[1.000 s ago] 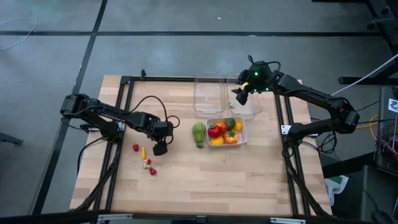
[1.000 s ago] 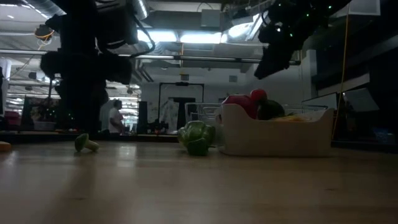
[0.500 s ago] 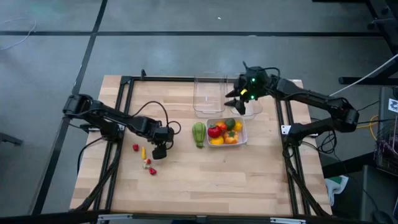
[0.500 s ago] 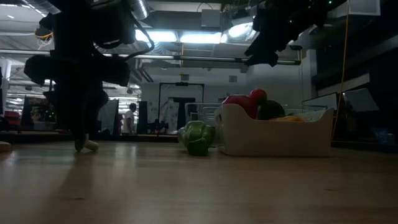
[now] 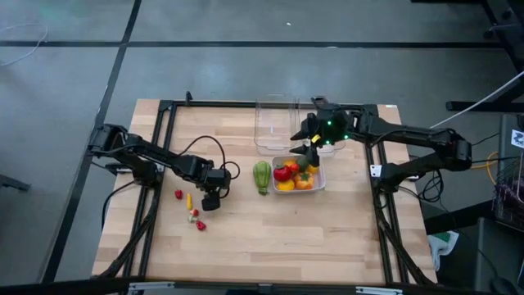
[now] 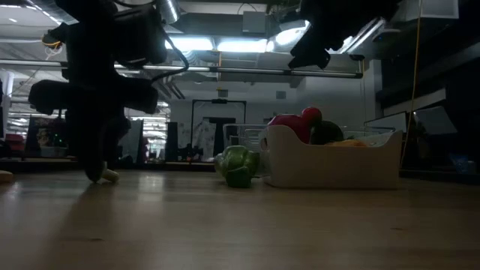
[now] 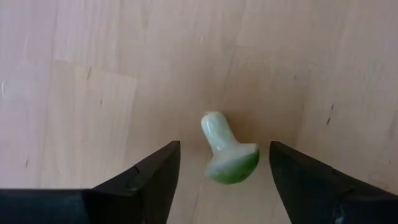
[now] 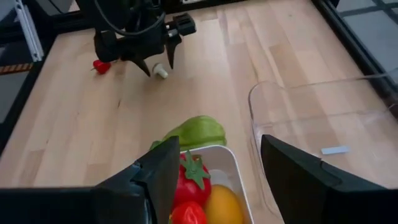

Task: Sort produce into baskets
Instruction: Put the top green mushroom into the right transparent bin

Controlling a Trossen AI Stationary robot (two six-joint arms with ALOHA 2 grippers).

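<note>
Left tool [image 7: 217,165] – fingers apart, gripping nothing – straddles a small green-and-white vegetable [image 7: 225,152] lying on the desk [image 5: 270,238], left of the white tub [image 5: 319,182]. Right tool [image 5: 309,149] – open, empty – hovers above that tub's produce [image 5: 293,174], beside the clear tubs [image 5: 274,123].

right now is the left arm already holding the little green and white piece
No, in the left wrist view the green and white piece lies on the table between the open jaws, with a gap on each side.
</note>
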